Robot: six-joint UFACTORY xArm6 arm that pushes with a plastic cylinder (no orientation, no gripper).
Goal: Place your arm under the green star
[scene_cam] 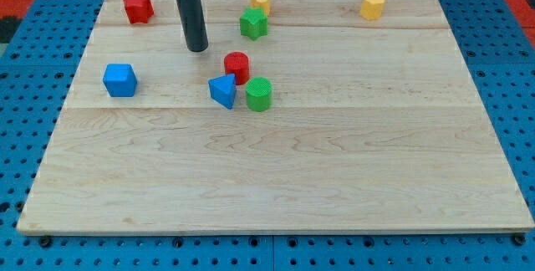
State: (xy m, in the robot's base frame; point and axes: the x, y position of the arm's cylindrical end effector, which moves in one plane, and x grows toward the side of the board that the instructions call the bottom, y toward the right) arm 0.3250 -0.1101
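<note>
Blue pegboard surrounds a pale wooden board point(276, 179). No claw is fitted; the rod ends at my tip point(197, 49), resting on the board left of and slightly below the green star point(253, 23). Green star sits near the view's top, touching the yellow block point(261, 0) above it. Centre cluster: red cylinder point(237, 66), blue triangular block point(223, 90), green cylinder point(259, 94). Blue cube point(119, 79) at left; red star point(138, 7) top left.
</note>
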